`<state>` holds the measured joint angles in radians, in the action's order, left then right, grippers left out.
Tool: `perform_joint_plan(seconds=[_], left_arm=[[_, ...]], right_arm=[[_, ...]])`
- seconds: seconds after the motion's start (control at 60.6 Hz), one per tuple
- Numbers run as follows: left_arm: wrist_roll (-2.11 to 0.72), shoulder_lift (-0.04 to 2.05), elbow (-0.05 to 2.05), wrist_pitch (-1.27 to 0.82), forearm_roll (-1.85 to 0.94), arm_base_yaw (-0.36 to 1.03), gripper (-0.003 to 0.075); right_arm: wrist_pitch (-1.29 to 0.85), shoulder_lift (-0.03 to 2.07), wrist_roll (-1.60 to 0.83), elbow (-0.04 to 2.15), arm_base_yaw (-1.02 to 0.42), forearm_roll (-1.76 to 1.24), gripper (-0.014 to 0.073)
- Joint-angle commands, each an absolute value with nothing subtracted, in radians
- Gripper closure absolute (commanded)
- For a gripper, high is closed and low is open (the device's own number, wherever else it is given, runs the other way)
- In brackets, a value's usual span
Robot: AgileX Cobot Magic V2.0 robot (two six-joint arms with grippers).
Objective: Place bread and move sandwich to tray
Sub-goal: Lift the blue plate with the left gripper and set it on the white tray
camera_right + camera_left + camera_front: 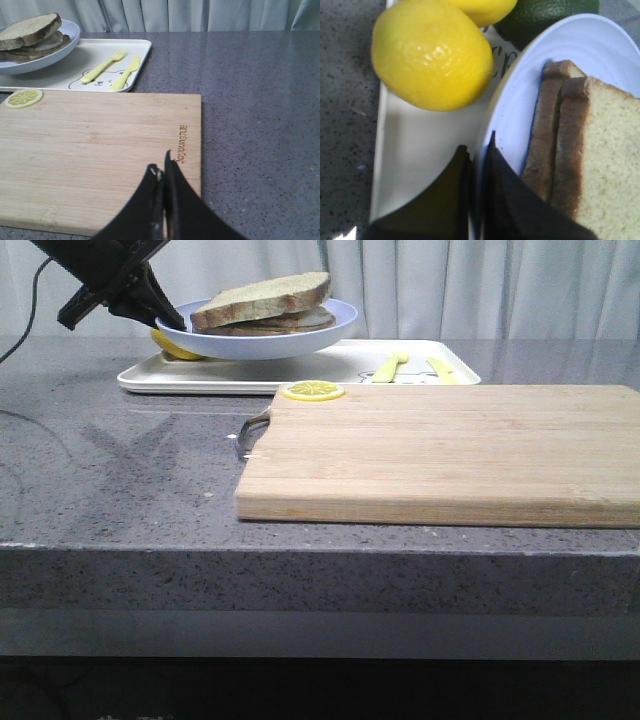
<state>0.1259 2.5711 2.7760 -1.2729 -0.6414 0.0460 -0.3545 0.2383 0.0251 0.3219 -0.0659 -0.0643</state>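
The sandwich sits on a pale-blue plate [260, 343], with the bread [262, 298] lying as its top slice. The plate hangs tilted just above the left half of the white tray [330, 365]. My left gripper [165, 320] is shut on the plate's left rim. In the left wrist view the rim passes between the gripper [479, 145] fingers, with the plate [555, 45] and stacked bread [610, 150] beside them. My right gripper [162, 167] is shut on nothing, low over the near right part of the wooden cutting board [100, 150]. It is out of the front view.
Two lemons [432, 55] and a lime [545, 12] lie on the tray's left end under the plate. A yellow fork [102, 65] and knife [125, 72] lie on its right half. A lemon slice [312, 391] rests on the board's far left corner.
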Motion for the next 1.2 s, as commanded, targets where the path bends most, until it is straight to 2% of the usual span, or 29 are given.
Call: perform_joint_plan(seconds=[0.0, 0.858, 0.973, 1.089, 1.188], left_arm=[[0.141, 2.496, 2.820, -1.258, -0.739, 0.053, 0.0741], [0.062, 2.557, 2.810, -1.198, -0.729, 0.098, 0.0731], [0.055, 2.557, 2.810, -1.186, -0.729, 0.098, 0.0636], [0.055, 2.557, 2.810, -1.175, -0.729, 0.098, 0.0486], [0.055, 2.557, 2.821, -1.188, -0.731, 0.088, 0.0421]], right_arm=[[-0.270, 0.247, 0.024, 0.351, -0.067, -0.062, 0.0657], [-0.271, 0.247, 0.024, 0.351, -0.067, -0.065, 0.0657], [-0.271, 0.247, 0.024, 0.351, -0.067, -0.065, 0.0657], [-0.271, 0.247, 0.024, 0.351, -0.067, -0.065, 0.0657], [-0.273, 0.247, 0.024, 0.351, -0.067, -0.065, 0.0657]])
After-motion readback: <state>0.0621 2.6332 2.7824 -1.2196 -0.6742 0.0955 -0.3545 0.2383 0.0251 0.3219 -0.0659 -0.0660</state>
